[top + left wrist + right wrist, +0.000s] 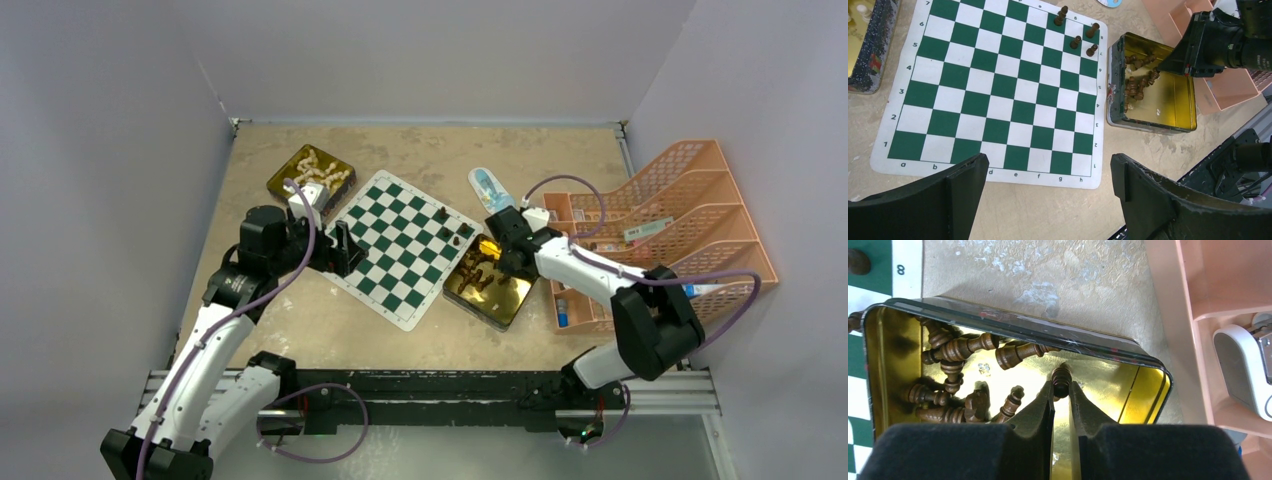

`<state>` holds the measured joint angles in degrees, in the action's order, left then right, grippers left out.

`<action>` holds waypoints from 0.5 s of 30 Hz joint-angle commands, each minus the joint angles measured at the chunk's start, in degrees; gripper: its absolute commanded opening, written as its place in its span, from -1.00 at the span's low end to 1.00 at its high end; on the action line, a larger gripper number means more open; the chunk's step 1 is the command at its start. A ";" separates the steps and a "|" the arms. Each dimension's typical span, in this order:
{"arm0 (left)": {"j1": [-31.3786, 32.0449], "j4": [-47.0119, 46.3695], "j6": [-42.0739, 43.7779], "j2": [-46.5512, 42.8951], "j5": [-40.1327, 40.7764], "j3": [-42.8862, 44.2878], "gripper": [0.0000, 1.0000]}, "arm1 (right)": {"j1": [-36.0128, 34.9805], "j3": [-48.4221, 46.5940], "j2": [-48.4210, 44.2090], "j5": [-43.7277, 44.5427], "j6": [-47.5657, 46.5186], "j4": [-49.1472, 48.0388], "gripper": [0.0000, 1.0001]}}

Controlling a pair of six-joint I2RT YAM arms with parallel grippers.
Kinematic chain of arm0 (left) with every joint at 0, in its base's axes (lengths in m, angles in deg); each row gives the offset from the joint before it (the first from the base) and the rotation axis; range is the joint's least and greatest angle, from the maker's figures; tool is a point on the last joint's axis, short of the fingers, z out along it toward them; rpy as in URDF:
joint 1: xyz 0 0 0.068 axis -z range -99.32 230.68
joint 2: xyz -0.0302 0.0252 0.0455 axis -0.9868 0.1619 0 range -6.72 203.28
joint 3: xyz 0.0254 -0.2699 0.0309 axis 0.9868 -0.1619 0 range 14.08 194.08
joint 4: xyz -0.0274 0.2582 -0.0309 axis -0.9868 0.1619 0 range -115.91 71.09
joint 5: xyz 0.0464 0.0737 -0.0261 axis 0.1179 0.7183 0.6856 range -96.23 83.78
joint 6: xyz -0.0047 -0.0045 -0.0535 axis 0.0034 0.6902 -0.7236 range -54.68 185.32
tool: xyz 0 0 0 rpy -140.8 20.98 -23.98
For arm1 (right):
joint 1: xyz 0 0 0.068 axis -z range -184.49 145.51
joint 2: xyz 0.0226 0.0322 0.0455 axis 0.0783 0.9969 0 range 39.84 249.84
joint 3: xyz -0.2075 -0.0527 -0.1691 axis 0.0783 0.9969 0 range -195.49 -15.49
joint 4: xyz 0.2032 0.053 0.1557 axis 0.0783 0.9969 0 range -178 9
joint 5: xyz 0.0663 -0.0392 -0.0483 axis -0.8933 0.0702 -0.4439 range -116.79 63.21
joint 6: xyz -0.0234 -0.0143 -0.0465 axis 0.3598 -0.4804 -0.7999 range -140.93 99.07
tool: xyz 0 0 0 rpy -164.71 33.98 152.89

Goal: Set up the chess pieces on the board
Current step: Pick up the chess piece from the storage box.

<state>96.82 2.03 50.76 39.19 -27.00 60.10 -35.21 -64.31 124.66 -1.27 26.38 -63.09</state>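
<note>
1. The right hand (1062, 388) is clenched on one brown piece (1061, 375) inside the gold tin (1013, 329). Its two fingers pinch the piece just below the rounded head. Whether the base is off the tin floor cannot be told.
2. The other brown pieces (955, 375) lie tumbled in a heap at the tin's board-side end. Four standing pieces (1076, 42) are on the board (998, 100), in the corner nearest the tin.
3. The left hand (1048, 170) is released, with the jaws wide and nothing between them. It hovers over the board's near edge.
4. Cream pieces (318, 170) sit in a second tin beside the board's far side.
5. Handling, judged: the piece looks like turned wood, so light, stiff and not fragile. Its smooth round profile means a pinch on the head may slip or let the piece swing.
6. Hold, judged: the narrow neck under the head is the best place, because the swell above it stops the piece sliding down.
7. Risk, judged: the base is small, so the piece will tip easily. It should be set down upright and square, clear of the four neighbours, and released gently. The board looks like a thin mat, and a dragged piece could shift it on the surface (1048, 280).
</note>
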 commanded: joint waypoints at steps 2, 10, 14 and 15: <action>0.03 -1.61 -2.88 0.66 -0.92 2.31 0.82 | 0.22 -2.71 -5.04 1.72 -0.67 2.74 -0.81; 0.03 -3.63 -6.43 1.54 -8.24 3.03 0.70 | 0.22 -4.59 -8.74 1.50 -3.67 2.63 -0.81; 0.03 -3.22 -5.01 2.11 -9.34 3.66 0.68 | 0.22 -4.94 -10.45 -2.34 -6.86 -0.26 -0.81; 0.03 -2.94 -4.56 2.16 -9.37 3.91 0.68 | 0.16 -5.15 -10.79 -3.26 -7.84 -0.94 -0.80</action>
<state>96.84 1.27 45.82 41.14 -33.43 60.72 -35.21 -66.86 116.42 -1.80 22.77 -61.47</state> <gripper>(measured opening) 0.843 0.145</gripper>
